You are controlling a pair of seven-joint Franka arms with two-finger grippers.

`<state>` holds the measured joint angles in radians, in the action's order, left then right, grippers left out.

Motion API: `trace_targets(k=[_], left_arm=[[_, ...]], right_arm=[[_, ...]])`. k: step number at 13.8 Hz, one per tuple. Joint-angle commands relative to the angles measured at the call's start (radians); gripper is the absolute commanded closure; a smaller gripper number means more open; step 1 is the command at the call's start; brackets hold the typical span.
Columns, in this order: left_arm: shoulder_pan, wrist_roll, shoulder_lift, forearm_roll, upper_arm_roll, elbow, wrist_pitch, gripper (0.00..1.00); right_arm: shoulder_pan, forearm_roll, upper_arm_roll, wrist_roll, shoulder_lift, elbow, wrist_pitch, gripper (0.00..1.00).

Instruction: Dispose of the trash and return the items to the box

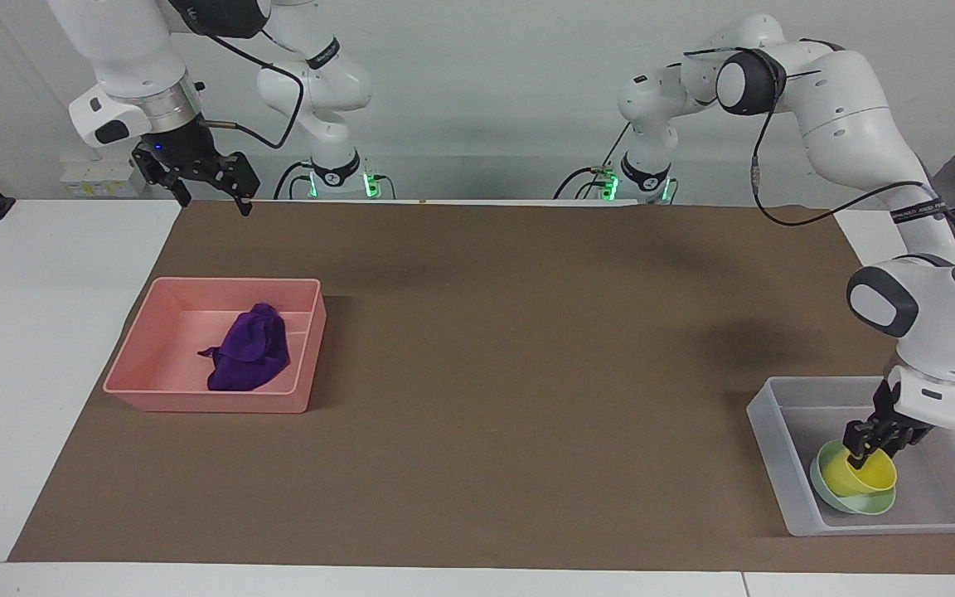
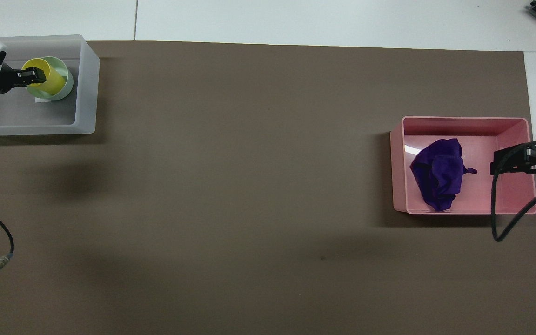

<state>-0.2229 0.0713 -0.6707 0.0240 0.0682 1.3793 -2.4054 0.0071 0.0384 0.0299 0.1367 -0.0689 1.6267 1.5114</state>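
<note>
Reaching down from a high, folded elbow into the clear box [image 1: 954, 514] at the left arm's end of the counter [image 1: 527, 373], wrist angled steeply, left claw [image 1: 865, 448] opening at the rim of the yellow cup [image 1: 859, 474]. Cup tilted, sitting inside the mint bowl [image 1: 850, 500], bowl itself on the box floor. Seen from overhead: same left claw [image 2: 34, 76] letting go of the cup [image 2: 49, 80] at its rim, cup nested in the bowl [image 2: 67, 81], both in the part of the box [image 2: 86, 83] farther from the robots.

Hanging high over the right arm's end of the counter, close to the robots' edge, right claw [image 1: 212, 189] spread open, fingers pointing down, holding nothing, waiting. From overhead, right claw [image 2: 526, 160] overlapping the pink tray [image 2: 463, 122], yet well above it by the facing view.

Lying bunched in the pink tray [image 1: 146, 356]: purple cloth [image 1: 249, 358], toward the tray's inner side, untouched. Overhead, cloth [image 2: 438, 179] resting apart from either claw.
</note>
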Motion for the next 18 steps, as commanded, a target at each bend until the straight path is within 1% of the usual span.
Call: trace_targets(k=[1,3,5,6,7,9,11,12,13,15,16,18], left_arm=[[0.028,0.057,0.107,-0.009,-0.008,0.084,0.003,0.0],[0.031,0.117,0.23,-0.009,-0.007,0.202,0.006,0.0],[0.068,0.125,0.362,-0.007,-0.007,0.321,0.026,0.0],[0.088,0.12,0.423,-0.007,-0.007,0.361,0.067,0.0],[0.111,0.116,0.465,-0.007,-0.008,0.375,0.131,0.0],[0.138,0.108,0.528,-0.007,-0.007,0.38,0.247,0.0],[0.177,0.093,0.577,-0.007,-0.007,0.394,0.316,0.0],[0.198,0.052,0.607,-0.007,-0.007,0.409,0.333,0.0],[0.218,0.015,0.652,-0.007,-0.007,0.449,0.348,0.0],[0.25,0.001,0.739,-0.007,-0.007,0.524,0.365,0.0],[0.26,-0.001,0.762,-0.007,-0.007,0.53,0.394,0.0],[0.261,0.002,0.761,-0.009,-0.004,0.477,0.5,0.0]], right_arm=[[-0.009,-0.017,-0.004,0.012,-0.023,0.027,0.006,0.0],[-0.009,-0.017,-0.004,0.012,-0.023,0.027,0.006,0.0],[-0.009,-0.017,-0.004,0.012,-0.023,0.027,0.006,0.0],[-0.009,-0.017,-0.004,0.012,-0.023,0.027,0.006,0.0],[-0.009,-0.017,-0.004,0.012,-0.023,0.027,0.006,0.0],[-0.009,-0.017,-0.004,0.012,-0.023,0.027,0.006,0.0],[-0.009,-0.017,-0.004,0.012,-0.023,0.027,0.006,0.0],[-0.009,-0.017,-0.004,0.012,-0.023,0.027,0.006,0.0],[-0.009,-0.017,-0.004,0.012,-0.023,0.027,0.006,0.0],[-0.009,-0.017,-0.004,0.012,-0.023,0.027,0.006,0.0],[-0.009,-0.017,-0.004,0.012,-0.023,0.027,0.006,0.0],[-0.009,-0.017,-0.004,0.012,-0.023,0.027,0.006,0.0]])
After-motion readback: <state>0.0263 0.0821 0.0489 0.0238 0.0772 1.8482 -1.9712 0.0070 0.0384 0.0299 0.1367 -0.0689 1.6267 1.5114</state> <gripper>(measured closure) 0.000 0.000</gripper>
